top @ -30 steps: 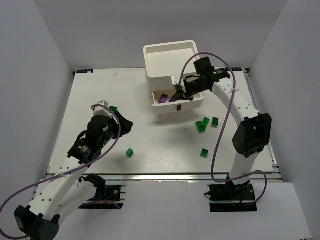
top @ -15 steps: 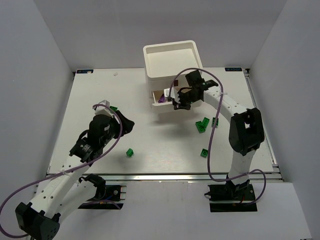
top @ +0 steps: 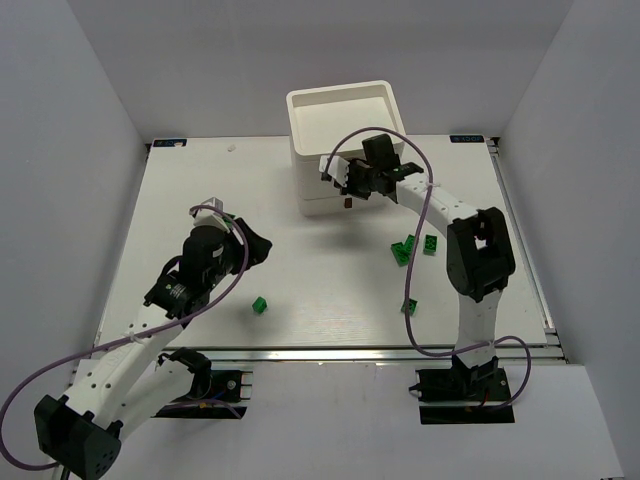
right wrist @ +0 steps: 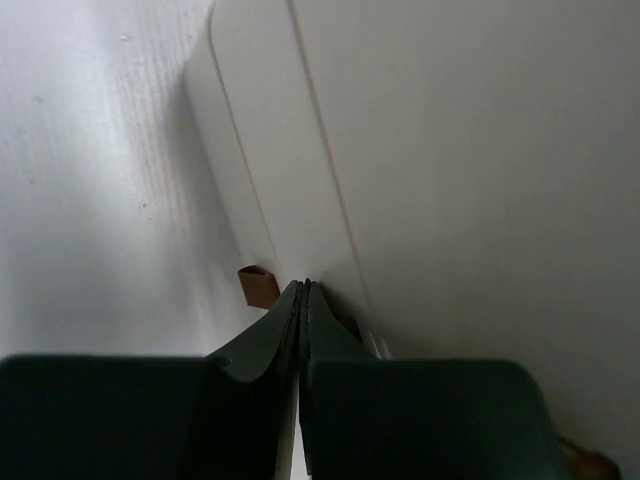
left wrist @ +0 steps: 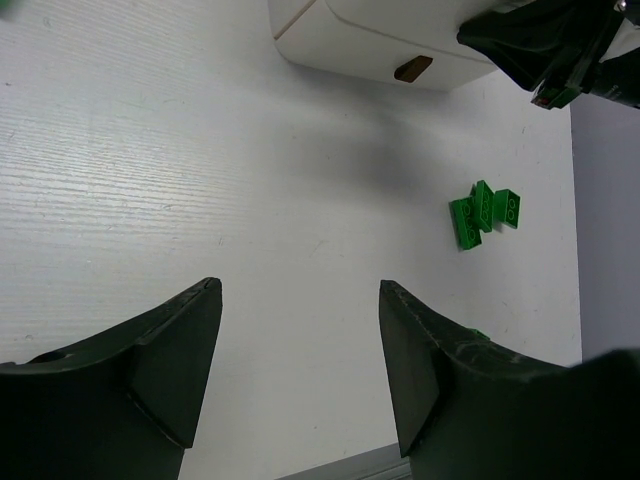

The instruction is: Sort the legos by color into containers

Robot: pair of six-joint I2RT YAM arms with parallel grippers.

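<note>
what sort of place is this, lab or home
Probably a robotics lab test cell: two robot arms mounted at a white table, plain white walls boxing it in, green toy bricks and a drawer unit as props.

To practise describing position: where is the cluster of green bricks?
In the top view, the cluster of green bricks lies right of centre, in front of the drawer unit.

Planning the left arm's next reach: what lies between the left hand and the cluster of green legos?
Nothing. The left wrist view shows only bare white table between the open left hand and the green legos.
</note>
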